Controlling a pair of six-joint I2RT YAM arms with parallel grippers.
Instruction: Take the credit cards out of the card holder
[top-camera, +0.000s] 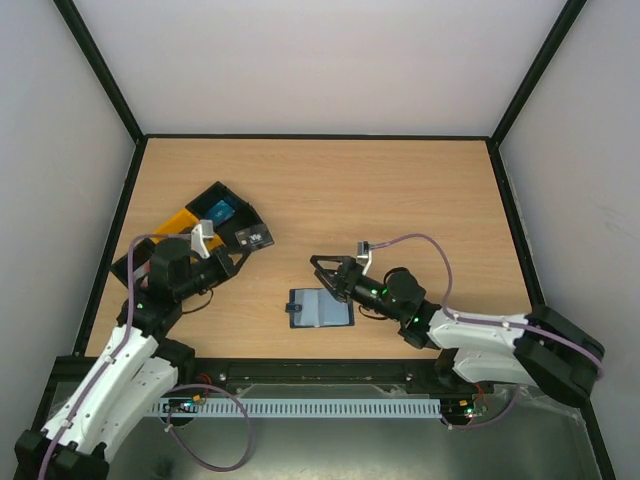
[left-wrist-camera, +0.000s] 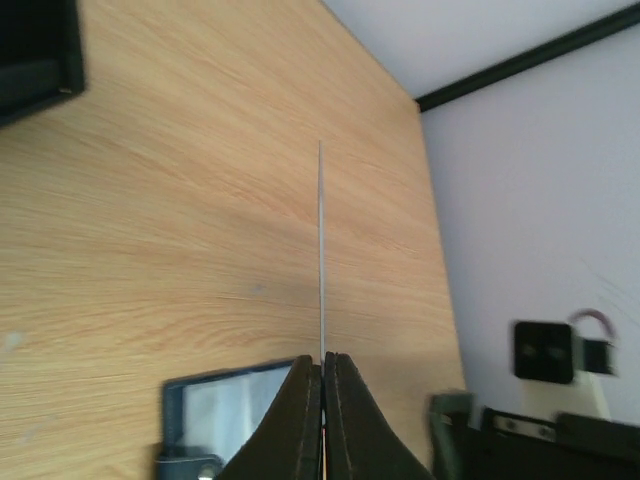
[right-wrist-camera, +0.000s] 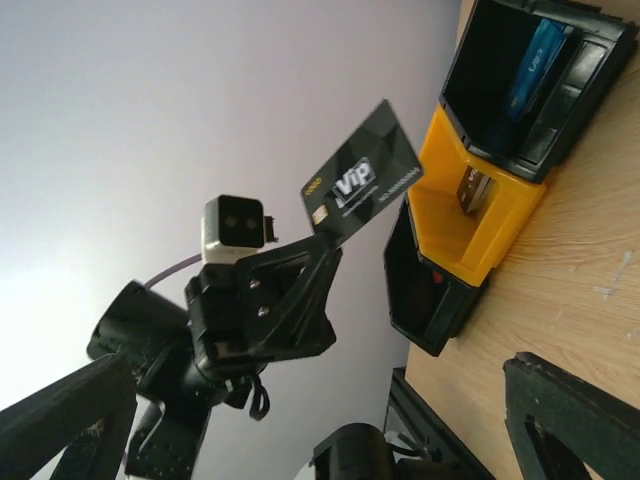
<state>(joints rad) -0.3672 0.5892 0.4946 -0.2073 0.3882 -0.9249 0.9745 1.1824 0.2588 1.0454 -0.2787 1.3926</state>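
Just beyond the card holder (top-camera: 294, 307), which lies spread flat on the table (top-camera: 400, 190), my right pincer (top-camera: 325, 274) hangs with its jaws as wide as they go and nothing between them. Off to the left of the card holder and farther back, my left pincer (left-wrist-camera: 322, 362) is clamped tight on one corner of a dark card (right-wrist-camera: 362, 180), which juts up into the air close to the trays. That corner grip is my first worry: so little of the card is caught that a quick swing could twist it loose, and a release off centre could drop it flat on the table, where it would be hard to lift again. My second worry is the card holder itself. Nothing pins it down, so if my right pincer pulls at any card left inside, the whole card holder may slide or rise with the card, or I may nip a panel along with it. Counting up: one card holder; two cards I can name, the dark card in my grip and a blue card (right-wrist-camera: 535, 62) standing in the black tray (right-wrist-camera: 480, 85); three trays, that black tray, a yellow tray (right-wrist-camera: 450, 235) with a small object I cannot identify, and a second black tray (right-wrist-camera: 425, 300).
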